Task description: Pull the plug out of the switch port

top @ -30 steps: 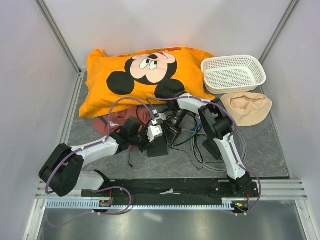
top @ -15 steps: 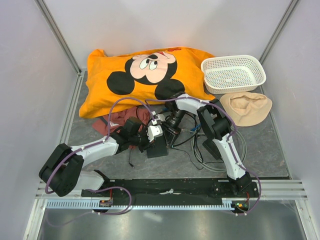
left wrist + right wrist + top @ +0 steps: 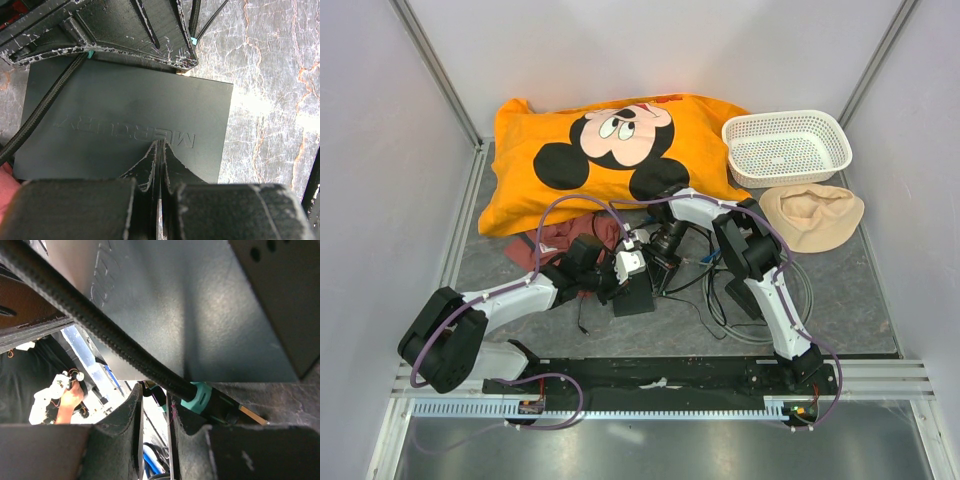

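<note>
The dark grey switch box (image 3: 636, 297) lies flat on the table; it also shows in the left wrist view (image 3: 125, 125). My left gripper (image 3: 623, 268) is shut, its tips (image 3: 160, 145) pressing down on the box's lid. My right gripper (image 3: 655, 262) is at the box's right edge. A black braided cable (image 3: 100, 325) ends in a teal-collared plug (image 3: 200, 397) just right of my right fingers (image 3: 182, 415). My right gripper (image 3: 155, 395) has its jaws a narrow gap apart, with a small dark and teal piece at the tips. The port itself is hidden.
An orange Mickey Mouse pillow (image 3: 610, 150) lies at the back, a white basket (image 3: 786, 147) at the back right, a beige cloth (image 3: 815, 215) beside it. A maroon cloth (image 3: 565, 240) lies left of the box. Loose cables (image 3: 760, 310) coil under the right arm.
My right gripper has shifted slightly left, closer to the box's right edge. My left gripper and the box have not moved.
</note>
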Controlling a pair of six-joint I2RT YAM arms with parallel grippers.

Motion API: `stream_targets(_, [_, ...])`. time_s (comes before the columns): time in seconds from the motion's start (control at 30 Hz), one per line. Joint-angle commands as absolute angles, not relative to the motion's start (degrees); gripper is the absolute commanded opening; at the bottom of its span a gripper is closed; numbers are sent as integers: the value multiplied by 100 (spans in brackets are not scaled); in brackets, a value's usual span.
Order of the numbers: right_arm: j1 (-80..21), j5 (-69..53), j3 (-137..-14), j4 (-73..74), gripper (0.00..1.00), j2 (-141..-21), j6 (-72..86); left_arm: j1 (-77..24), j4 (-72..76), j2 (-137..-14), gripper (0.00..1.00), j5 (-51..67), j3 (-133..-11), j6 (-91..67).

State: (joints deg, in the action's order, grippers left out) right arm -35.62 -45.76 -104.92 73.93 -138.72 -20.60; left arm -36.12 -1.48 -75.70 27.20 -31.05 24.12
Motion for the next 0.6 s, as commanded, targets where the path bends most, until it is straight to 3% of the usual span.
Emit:
stream_targets(0.0, [-3876, -3411, -10248, 6530, 1, -14291, -2013, -3621, -457, -7699, 2, 2479, -2980, 2505])
stream_targets(0.57, [-3551, -3006, -9713, 6706, 0, -14036, -2329, -3621, -422, -7699, 2, 2461, -2979, 2496])
